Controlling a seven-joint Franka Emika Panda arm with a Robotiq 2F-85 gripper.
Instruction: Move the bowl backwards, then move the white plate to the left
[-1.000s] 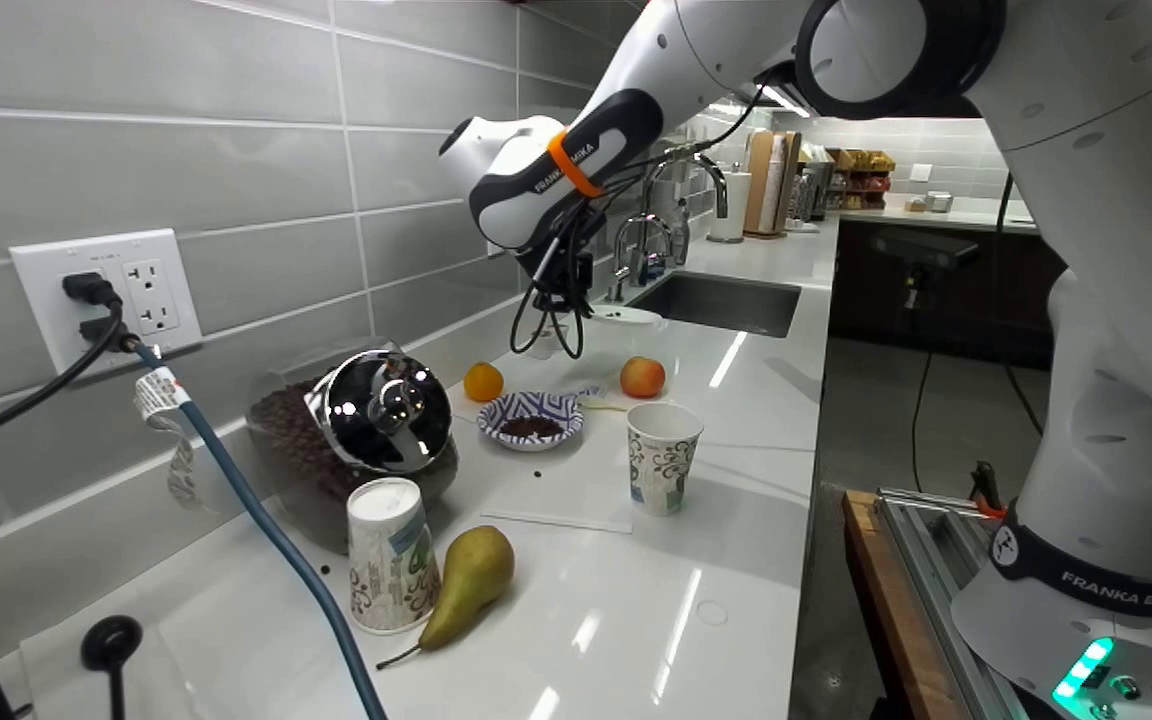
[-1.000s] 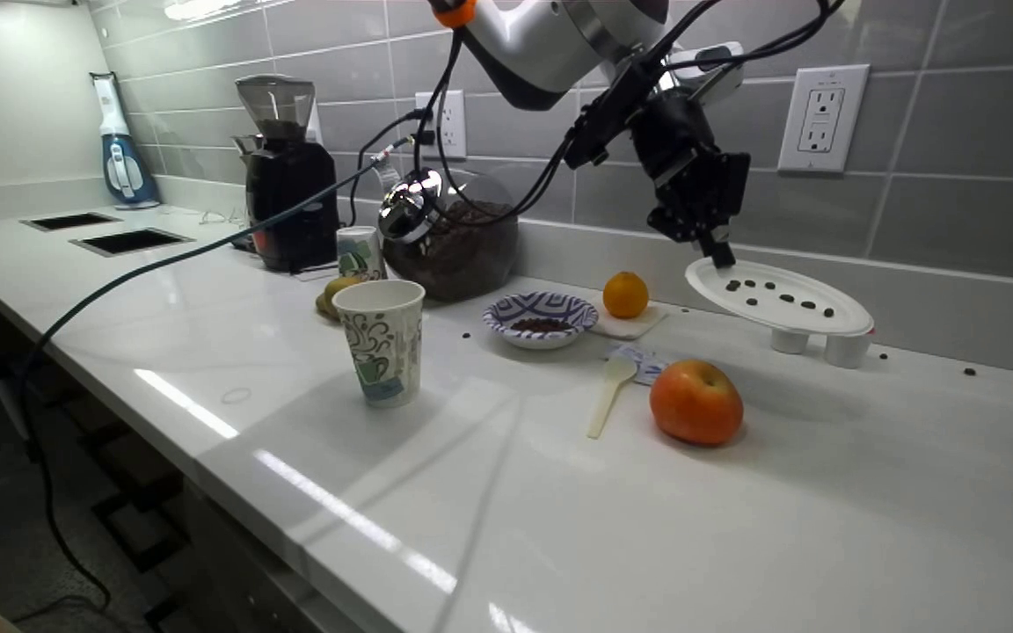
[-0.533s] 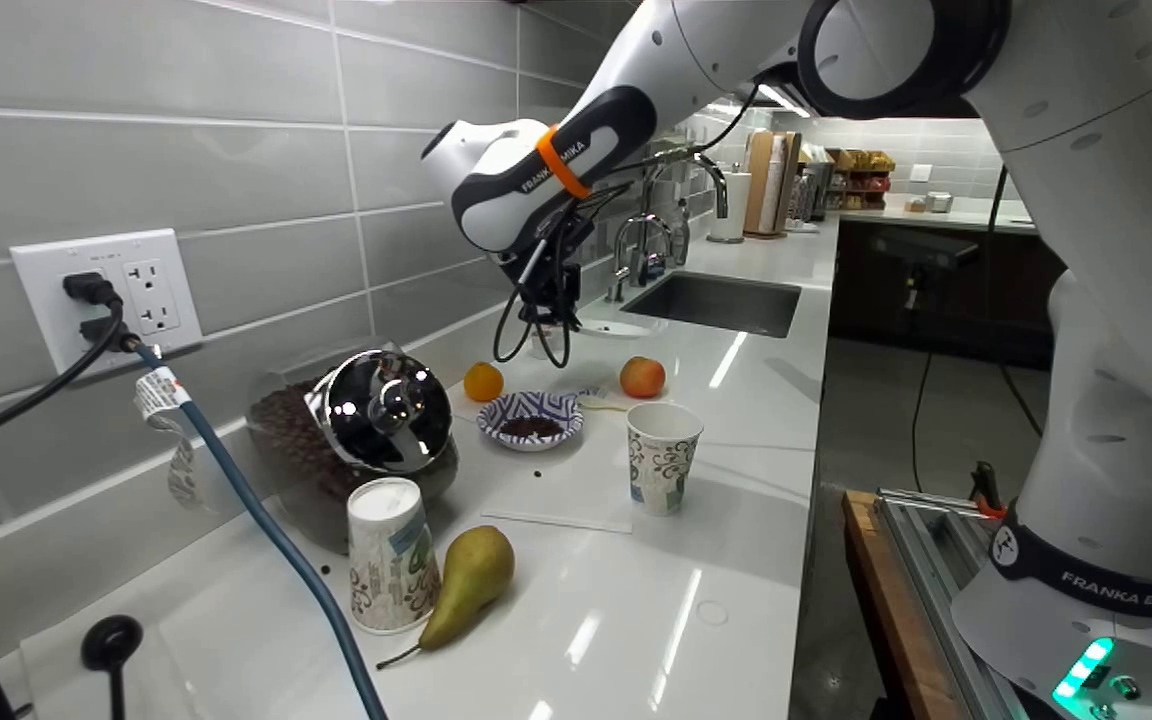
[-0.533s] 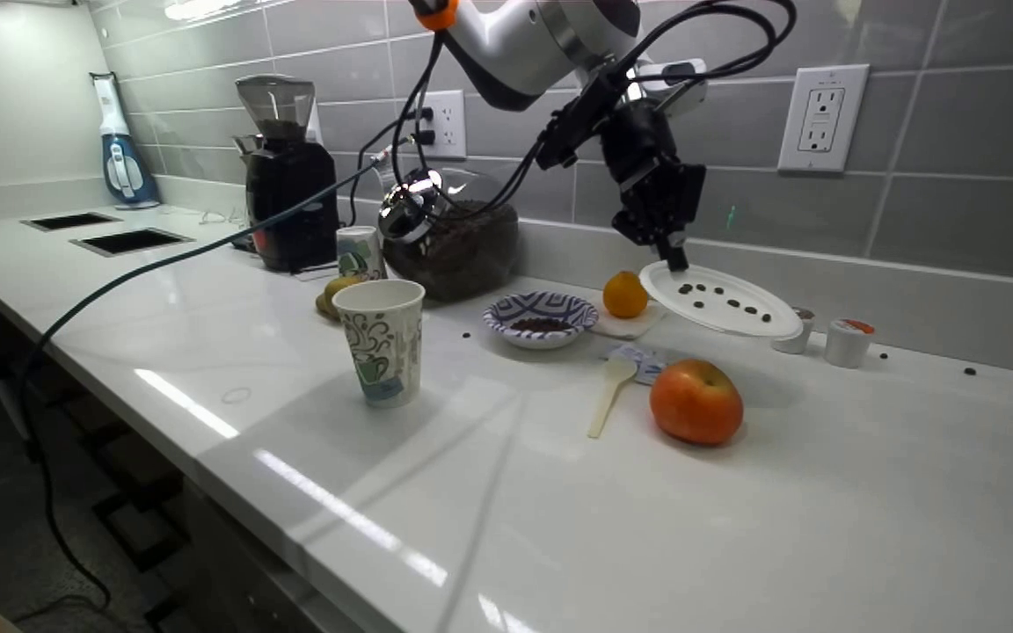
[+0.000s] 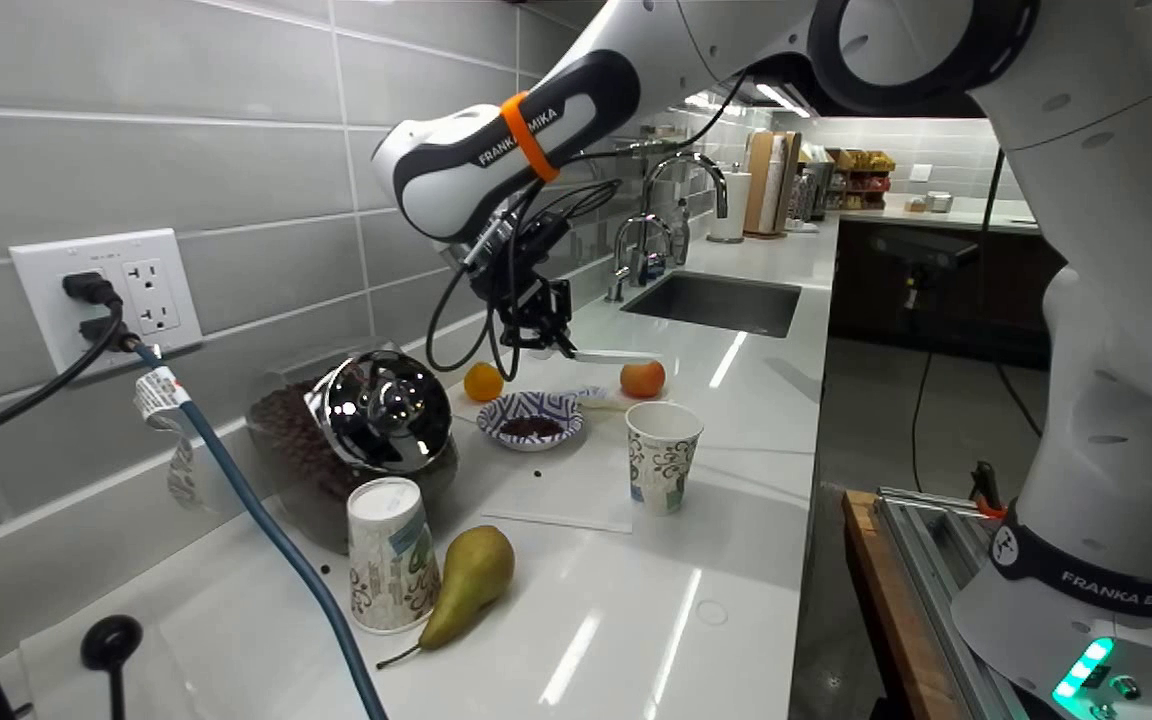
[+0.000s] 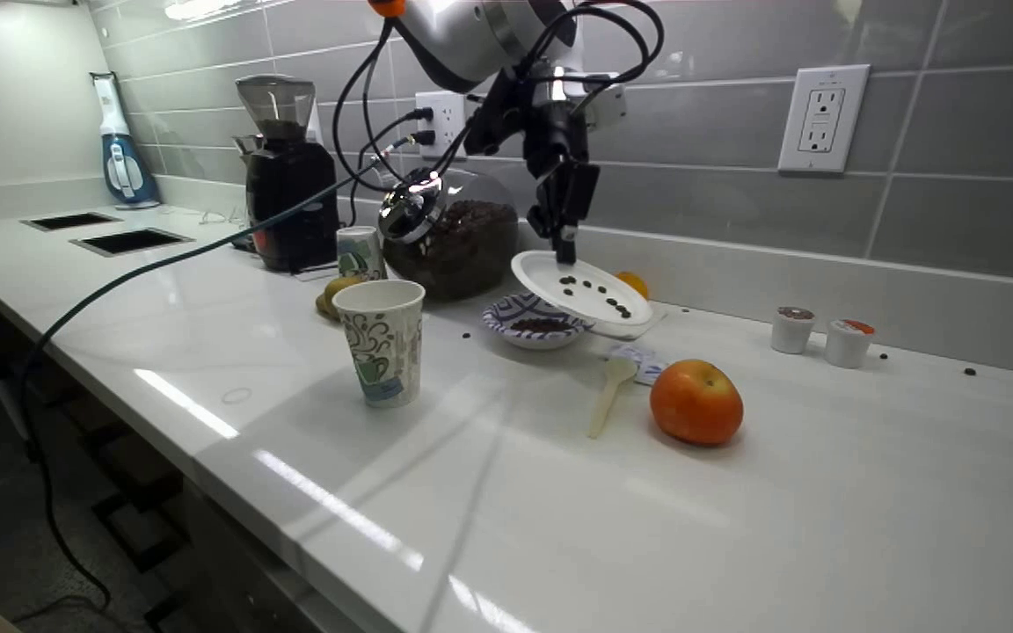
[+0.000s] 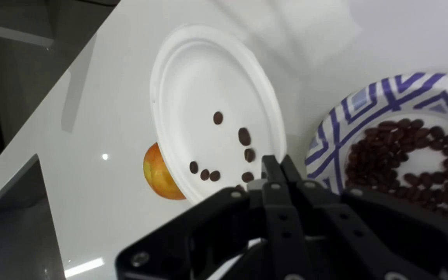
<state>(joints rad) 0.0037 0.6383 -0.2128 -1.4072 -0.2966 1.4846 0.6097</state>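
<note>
Your pincer (image 7: 279, 159) is clamped on the rim of the white plate (image 7: 208, 89), going by the wrist view, and some dark beans (image 7: 244, 136) are lying on it. The bowl (image 7: 358, 105), purple zigzags and lots more beans inside, is right beside the plate there, and an apple (image 7: 161, 175) is partly hidden by the plate.

Next up, in an exterior view you can read FRANKA EMIKA on the black band (image 5: 1086, 582) round your robot's base (image 5: 1026, 625). Same lettering further up the arm (image 5: 676, 40), but an orange strap (image 5: 528, 137) covers part of it. Print on the white tag (image 5: 162, 391) on your blue cable (image 5: 256, 500) is way too small to make out. Plate's almost edge-on; the bowl is on the counter (image 5: 736, 540) near an orange (image 5: 483, 382).

Then in an exterior view you've got the plate tilted, up off the counter, in front of part of the bowl and the orange. Paper cup (image 6: 381, 347) there has swirls and a mug printed on it.
</note>
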